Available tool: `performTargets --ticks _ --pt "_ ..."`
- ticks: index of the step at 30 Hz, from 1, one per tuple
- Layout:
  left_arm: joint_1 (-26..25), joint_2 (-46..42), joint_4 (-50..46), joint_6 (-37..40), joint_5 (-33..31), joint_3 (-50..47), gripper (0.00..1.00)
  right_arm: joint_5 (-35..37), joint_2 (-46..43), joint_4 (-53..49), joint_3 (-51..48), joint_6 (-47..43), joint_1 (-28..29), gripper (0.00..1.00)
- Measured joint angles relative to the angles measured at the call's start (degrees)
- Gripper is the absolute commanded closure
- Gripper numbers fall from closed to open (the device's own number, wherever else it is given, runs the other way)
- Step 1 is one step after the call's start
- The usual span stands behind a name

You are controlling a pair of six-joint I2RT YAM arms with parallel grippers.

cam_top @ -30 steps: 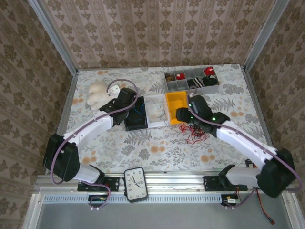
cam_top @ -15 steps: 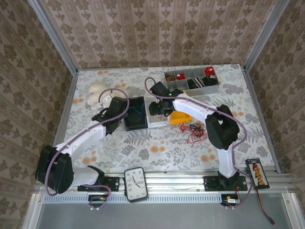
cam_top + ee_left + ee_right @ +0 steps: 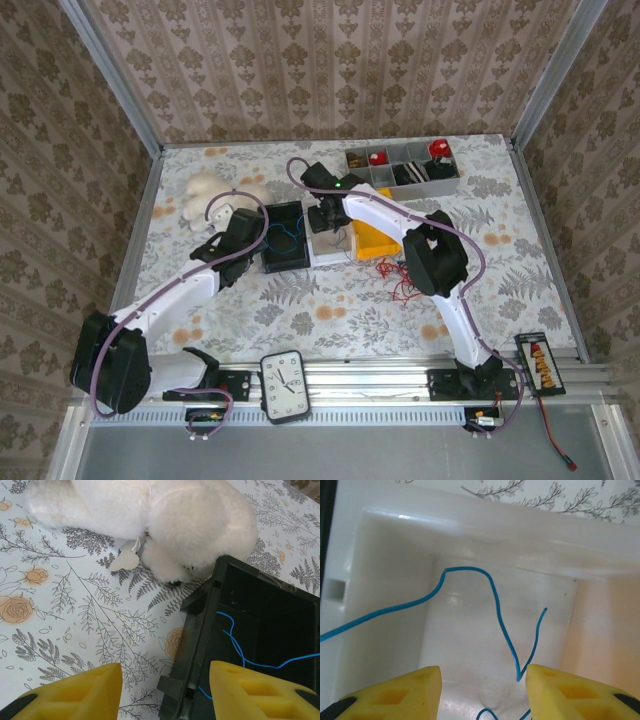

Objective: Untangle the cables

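Floral table [image 3: 300,310]: right hand [image 3: 482,690], spread, leaving red cables [image 3: 405,272], hovering over blue cable [image 3: 498,605] in white bin [image 3: 470,520]; likely targeting it.

- Left arm [image 3: 170,295]: white tubular links, bulky black joint housings, black base [image 3: 200,366].
- Left arm cable [image 3: 232,197]: purple-grey, running outside the links in a loose loop.
- Right arm [image 3: 385,213]: the same white links and black joints.
- Right arm cable [image 3: 297,170]: purple-grey, also external.
- Left gripper [image 3: 164,680]: left yellow fingers [image 3: 75,695], moulded with recessed panels and black trim at the outer corners.
- Right gripper [image 3: 484,680]: right yellow fingers [image 3: 580,692], identical moulding and black corner trim.
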Motion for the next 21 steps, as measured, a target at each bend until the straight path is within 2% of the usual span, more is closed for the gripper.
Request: performTargets --ticks 7,9,11,16,21 --pt "0.0 1.4 0.3 0.5 0.2 0.6 0.51 2.7 3.5 0.6 0.5 -0.8 0.1 0.61" --pt "0.0 1.7 0.6 0.5 0.3 0.6 0.51 4.4 3.7 1.3 0.2 -1.0 0.5 0.74" --pt "0.0 1.8 0.8 0.5 0.5 0.6 0.51 6.0 3.7 2.2 -0.2 -0.7 0.8 0.83" --pt "0.0 2.3 0.9 0.6 1.1 0.7 0.51 8.8 2.6 5.5 -4.1 0.7 1.1 0.98" --pt "0.0 2.5 1.1 0.7 1.5 0.7 0.51 10.3 -0.4 6.7 -7.7 2.5 1.2 1.00"
